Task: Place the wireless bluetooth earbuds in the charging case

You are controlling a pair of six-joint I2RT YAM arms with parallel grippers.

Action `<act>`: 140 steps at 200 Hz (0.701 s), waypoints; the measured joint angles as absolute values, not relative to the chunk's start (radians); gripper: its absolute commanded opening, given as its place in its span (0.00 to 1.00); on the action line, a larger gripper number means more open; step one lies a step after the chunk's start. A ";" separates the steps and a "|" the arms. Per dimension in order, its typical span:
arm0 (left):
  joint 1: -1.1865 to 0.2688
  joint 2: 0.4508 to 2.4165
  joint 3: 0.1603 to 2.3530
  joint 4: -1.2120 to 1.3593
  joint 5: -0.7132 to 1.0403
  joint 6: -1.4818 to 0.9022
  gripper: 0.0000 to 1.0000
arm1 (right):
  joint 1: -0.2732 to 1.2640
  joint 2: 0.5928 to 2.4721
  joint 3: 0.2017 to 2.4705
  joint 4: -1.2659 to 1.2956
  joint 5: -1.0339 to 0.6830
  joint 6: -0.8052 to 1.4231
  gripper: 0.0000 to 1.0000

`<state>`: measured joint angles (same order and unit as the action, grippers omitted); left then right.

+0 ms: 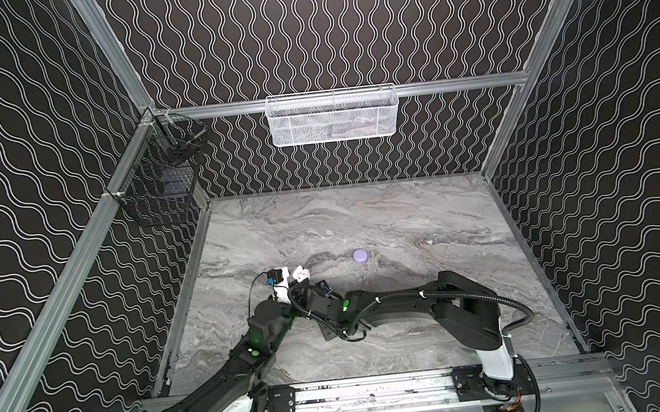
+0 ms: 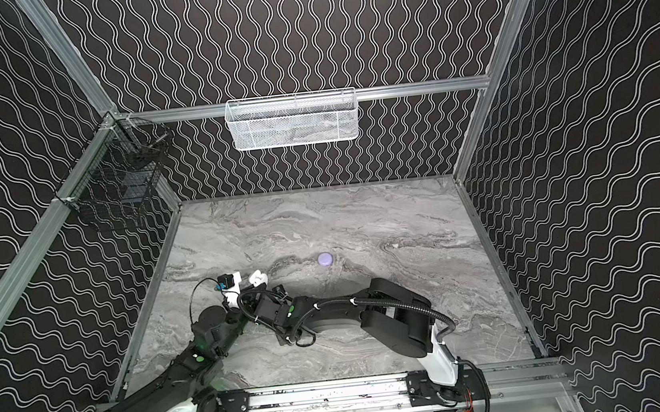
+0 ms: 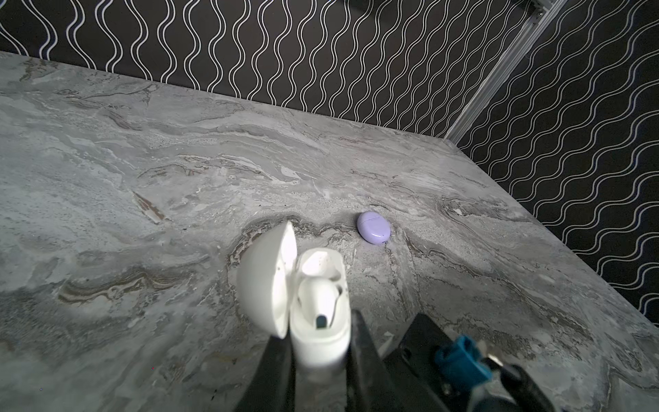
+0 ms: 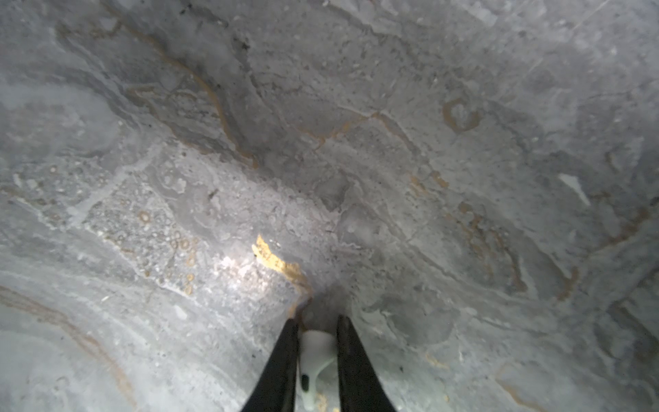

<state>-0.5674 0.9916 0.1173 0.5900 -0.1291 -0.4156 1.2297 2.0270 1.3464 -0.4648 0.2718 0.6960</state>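
While our left gripper [image 3: 321,333] clenches the open white charging case [image 3: 264,285], its seated white earbud [image 3: 319,296] points its dark stem tip toward that gripper. Our right gripper [image 4: 318,321] pinches a second white earbud [image 4: 315,353] over the marble table [image 4: 428,178], lengthwise along its fingers.

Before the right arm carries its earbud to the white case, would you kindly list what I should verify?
1. The lid of the white case is open: ok.
2. The left gripper is shut on that case: ok.
3. The right gripper has the white earbud between its fingers: ok.
4. A free slot lies beside the seated earbud: ok.
5. The held earbud's stem is turned to suit the slot: cannot tell.
6. The lavender case is closed and lies apart from both arms: ok.
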 measured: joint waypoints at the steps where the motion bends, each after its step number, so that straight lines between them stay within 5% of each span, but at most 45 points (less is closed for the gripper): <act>1: -0.567 0.992 0.117 0.590 -0.129 -0.416 0.00 | 1.230 2.027 1.346 -0.465 0.272 0.696 0.22; 140: -0.568 1.007 0.117 0.611 -0.118 -0.415 0.00 | 1.232 1.994 1.319 -0.463 0.279 0.681 0.18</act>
<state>-0.5678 1.0069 0.1173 0.6109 -0.1177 -0.4152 1.2324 1.9942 1.3186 -0.4625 0.2794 0.6807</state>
